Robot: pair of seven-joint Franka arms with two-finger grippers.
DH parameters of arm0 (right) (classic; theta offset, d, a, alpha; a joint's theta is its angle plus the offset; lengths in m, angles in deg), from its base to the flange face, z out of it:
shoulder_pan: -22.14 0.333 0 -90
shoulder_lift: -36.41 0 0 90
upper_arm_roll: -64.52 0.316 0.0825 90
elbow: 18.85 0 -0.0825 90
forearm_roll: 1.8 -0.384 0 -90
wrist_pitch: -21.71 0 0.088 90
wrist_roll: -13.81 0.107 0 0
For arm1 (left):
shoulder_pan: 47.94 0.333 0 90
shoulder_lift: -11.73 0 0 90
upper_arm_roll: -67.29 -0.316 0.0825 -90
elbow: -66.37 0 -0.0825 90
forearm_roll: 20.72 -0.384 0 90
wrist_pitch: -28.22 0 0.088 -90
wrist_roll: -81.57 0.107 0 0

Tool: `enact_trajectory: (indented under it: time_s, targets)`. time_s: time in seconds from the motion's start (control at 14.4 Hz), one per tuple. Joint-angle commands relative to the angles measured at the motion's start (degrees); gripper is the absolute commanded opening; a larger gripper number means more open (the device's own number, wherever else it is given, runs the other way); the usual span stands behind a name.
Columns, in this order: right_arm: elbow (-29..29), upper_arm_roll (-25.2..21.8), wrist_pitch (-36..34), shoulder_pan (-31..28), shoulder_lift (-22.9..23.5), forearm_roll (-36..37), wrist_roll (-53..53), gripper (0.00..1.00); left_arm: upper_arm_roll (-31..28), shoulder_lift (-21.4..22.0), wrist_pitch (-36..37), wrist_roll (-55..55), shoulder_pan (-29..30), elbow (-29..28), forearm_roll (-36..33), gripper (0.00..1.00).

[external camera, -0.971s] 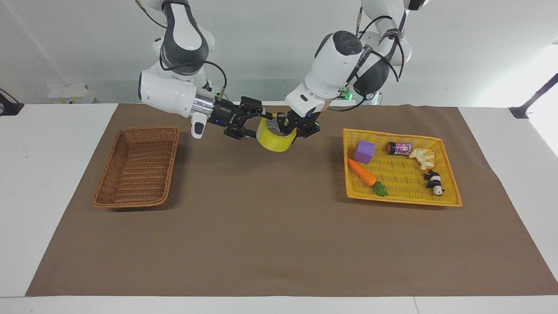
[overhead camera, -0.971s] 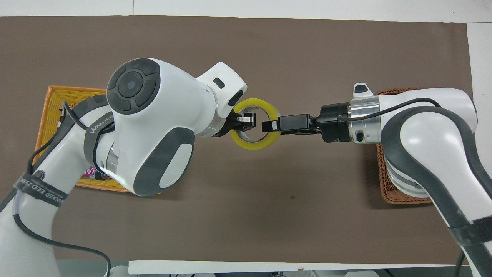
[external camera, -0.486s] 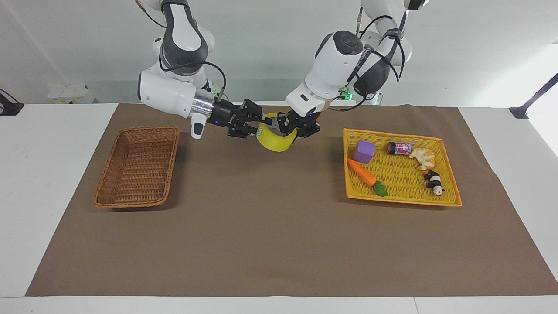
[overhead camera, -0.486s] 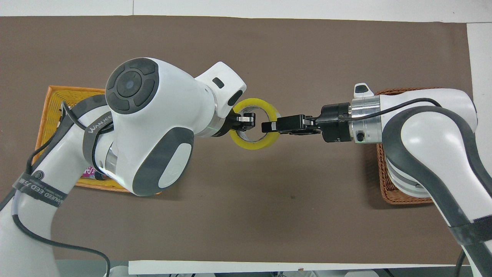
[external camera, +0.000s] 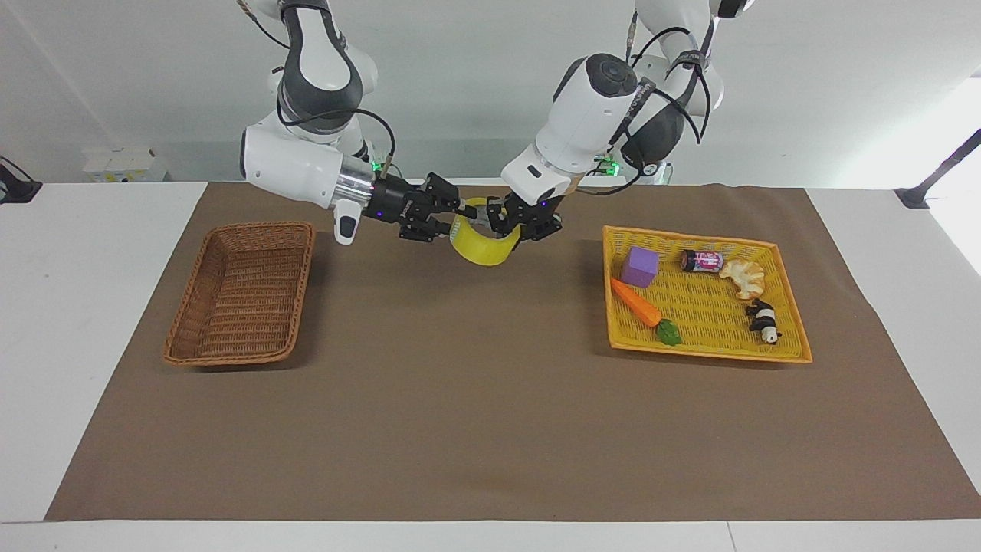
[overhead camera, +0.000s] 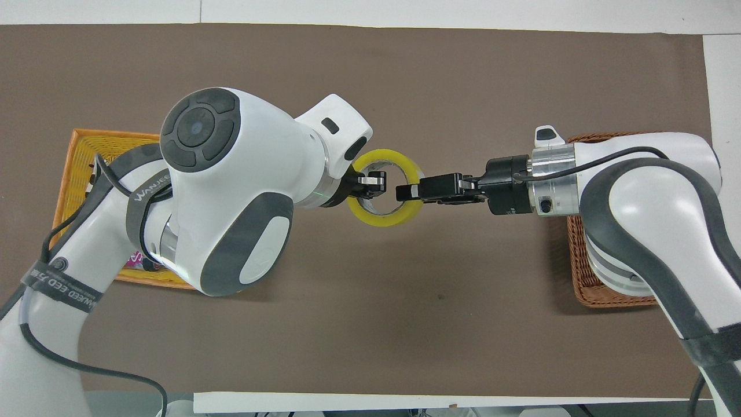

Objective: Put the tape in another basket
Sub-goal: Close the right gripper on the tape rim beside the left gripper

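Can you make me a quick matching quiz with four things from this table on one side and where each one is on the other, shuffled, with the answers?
Things:
1. tape
2. purple cube
3. wicker basket
4. carrot

Places:
A. toward the right arm's end of the table, nothing in it
B. in the yellow basket, beside the cube, farther from the robots than it
C. up over the mat, between both grippers
D. in the yellow basket, at the corner nearest the tape

Pairs: 1-C, 2-D, 3-A, 4-B
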Motion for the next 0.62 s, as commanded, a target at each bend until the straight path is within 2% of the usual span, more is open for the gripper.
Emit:
enact_trajectory:
  time_s: [0.0,0.28,0.56]
  targets:
    - [-0.26,0.18,-1.4,-1.17,-0.45,-0.92,-0.26,0.0,-0.64,1.0,1.48,-0.37,-0.3,0.22,0.55,0.98]
    - [-0.09,-0.17,-2.8,-1.95,-0.45,-0.92,-0.26,0.0,-1.96,2.66,5.08,-0.73,0.48,1.28,-1.11,0.99]
    - [0.09,-0.26,-8.77,-8.88,-0.89,0.05,-2.8,0.0,-6.18,5.92,12.19,2.94,3.81,1.11,-2.0,0.99]
